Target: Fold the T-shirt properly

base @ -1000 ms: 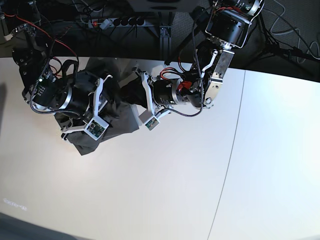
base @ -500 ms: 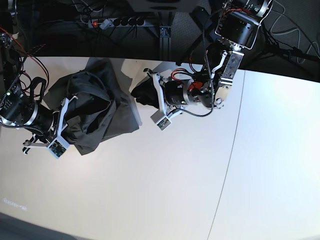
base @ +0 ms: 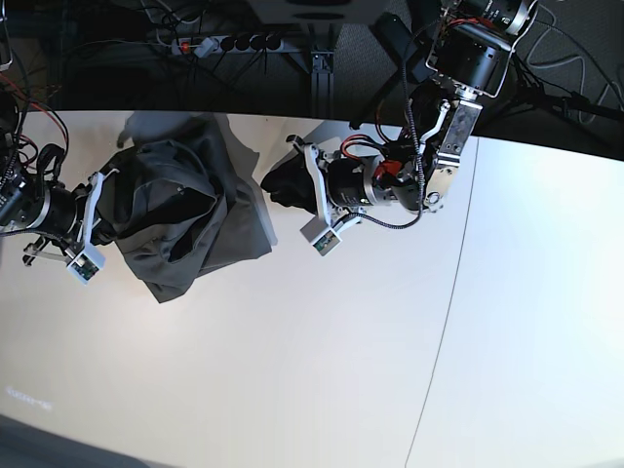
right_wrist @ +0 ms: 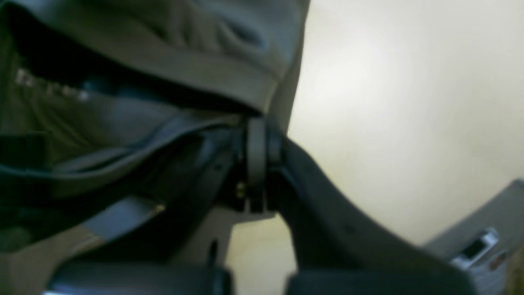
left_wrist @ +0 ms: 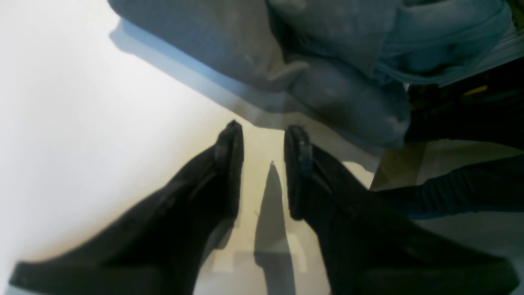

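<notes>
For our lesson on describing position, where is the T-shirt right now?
In the base view, the T-shirt lies bunched on the left part of the white table, between the right gripper and the left gripper.

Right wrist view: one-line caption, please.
Right gripper shut at the rumpled dark T-shirt, pale tabletop alongside.

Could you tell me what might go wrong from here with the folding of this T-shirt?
The right pincer is shut with its tips at the shirt's edge, so pulling on could drag the T-shirt askew.

The cloth already lies bunched, with raised folds, so a further fold might trap creases.

The left pincer stands open beside the shirt with no cloth between its tips, so that side could slide unchecked.
</notes>
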`<state>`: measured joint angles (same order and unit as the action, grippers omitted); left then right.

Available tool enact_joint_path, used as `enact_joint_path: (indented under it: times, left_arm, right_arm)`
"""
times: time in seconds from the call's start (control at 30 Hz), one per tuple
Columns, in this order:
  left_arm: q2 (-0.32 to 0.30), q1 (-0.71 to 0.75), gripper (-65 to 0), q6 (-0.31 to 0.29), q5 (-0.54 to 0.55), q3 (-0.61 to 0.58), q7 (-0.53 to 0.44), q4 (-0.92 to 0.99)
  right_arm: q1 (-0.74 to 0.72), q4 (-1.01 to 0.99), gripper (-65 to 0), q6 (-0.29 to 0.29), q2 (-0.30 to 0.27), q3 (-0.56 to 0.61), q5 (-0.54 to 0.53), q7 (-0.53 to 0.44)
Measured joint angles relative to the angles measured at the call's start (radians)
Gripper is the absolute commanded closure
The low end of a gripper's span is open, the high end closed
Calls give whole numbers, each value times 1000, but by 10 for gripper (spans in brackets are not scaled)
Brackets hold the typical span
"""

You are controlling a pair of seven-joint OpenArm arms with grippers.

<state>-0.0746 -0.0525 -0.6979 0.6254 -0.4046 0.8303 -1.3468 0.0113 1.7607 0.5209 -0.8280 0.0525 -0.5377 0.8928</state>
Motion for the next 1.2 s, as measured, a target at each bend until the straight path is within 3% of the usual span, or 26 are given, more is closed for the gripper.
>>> enact_joint_path:
  times: [0.2,0.47,0.77,0.93,1.2]
  left_arm:
    - [0,0,-215,0,0,0,0,0]
    - [0,0,-215,0,0,0,0,0]
    - [0,0,-215,0,0,0,0,0]
    - [0,0,-215,0,0,0,0,0]
    - [0,0,-215,0,0,0,0,0]
  right_arm:
    - [0,-41,0,0,10,34,-27,-33]
    - [-50,-48,0,0,151,89,55,-72]
    - [-179,-48,0,0,227,190,60,-77]
    - [-226,-84,0,0,298,256,61,-77]
    - [-250,-118,0,0,401,262,50,-93]
